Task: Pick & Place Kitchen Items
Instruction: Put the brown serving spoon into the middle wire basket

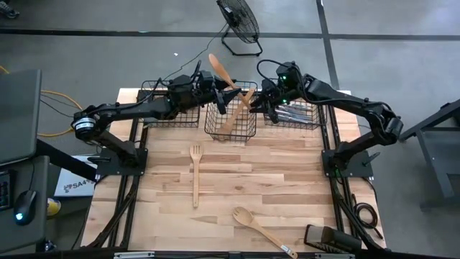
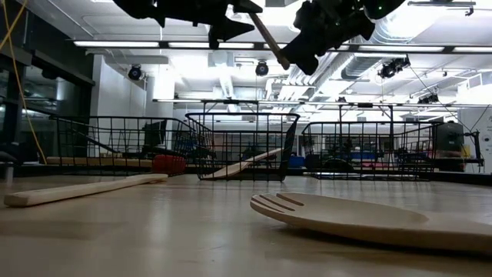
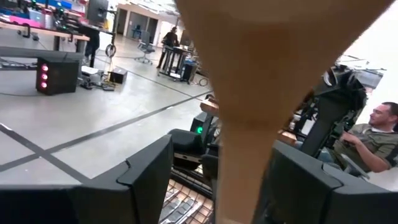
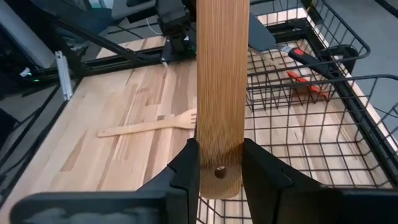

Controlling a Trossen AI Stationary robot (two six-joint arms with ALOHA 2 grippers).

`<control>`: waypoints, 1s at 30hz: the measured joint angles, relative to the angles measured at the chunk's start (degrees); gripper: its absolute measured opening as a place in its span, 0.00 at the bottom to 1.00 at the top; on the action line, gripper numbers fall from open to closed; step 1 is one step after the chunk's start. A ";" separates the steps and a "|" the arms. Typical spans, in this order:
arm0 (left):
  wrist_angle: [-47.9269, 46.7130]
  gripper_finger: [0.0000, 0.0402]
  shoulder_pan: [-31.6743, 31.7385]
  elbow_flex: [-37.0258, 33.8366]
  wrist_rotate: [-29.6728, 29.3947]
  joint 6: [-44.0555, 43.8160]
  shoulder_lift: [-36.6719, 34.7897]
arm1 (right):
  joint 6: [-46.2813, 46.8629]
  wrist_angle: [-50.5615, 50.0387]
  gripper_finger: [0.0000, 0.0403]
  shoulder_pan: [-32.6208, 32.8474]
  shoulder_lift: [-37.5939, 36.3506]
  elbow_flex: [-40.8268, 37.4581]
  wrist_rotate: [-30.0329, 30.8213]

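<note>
The right [image 1: 253, 99] claw alone clamps one smooth pale wooden spoon [image 1: 228, 85].

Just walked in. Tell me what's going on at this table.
The right arm holds one long pale wooden spoon in the air above the middle black wire basket. The left gripper is part open around it near the bowl end, and the right gripper is shut on the handle end, which has a small hole. It looks like a handover. A pale wooden fork and another wooden spoon lie on the wooden table, not yet picked up.
</note>
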 joint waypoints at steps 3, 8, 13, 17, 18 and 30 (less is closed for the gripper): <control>-0.02 0.56 -0.08 0.00 0.36 0.00 0.00 | 0.00 -0.02 0.20 0.00 0.00 0.00 0.47; 0.01 0.39 -0.08 0.00 0.48 -0.01 0.00 | 0.00 -0.22 0.20 0.00 0.00 0.00 0.76; 0.07 0.23 -0.08 0.00 1.23 -0.16 0.00 | -0.09 -0.17 0.20 0.00 0.00 -0.02 1.60; 0.11 0.20 -0.08 0.00 2.06 -0.24 0.00 | -0.31 -0.17 0.20 0.00 0.00 -0.02 2.47; 0.09 0.20 -0.08 0.00 2.07 -0.22 0.00 | -0.31 -0.17 0.20 0.00 0.00 -0.02 2.48; -0.33 0.20 -0.08 0.00 2.06 -0.20 0.00 | -0.19 -0.30 0.20 0.00 0.00 -0.07 2.54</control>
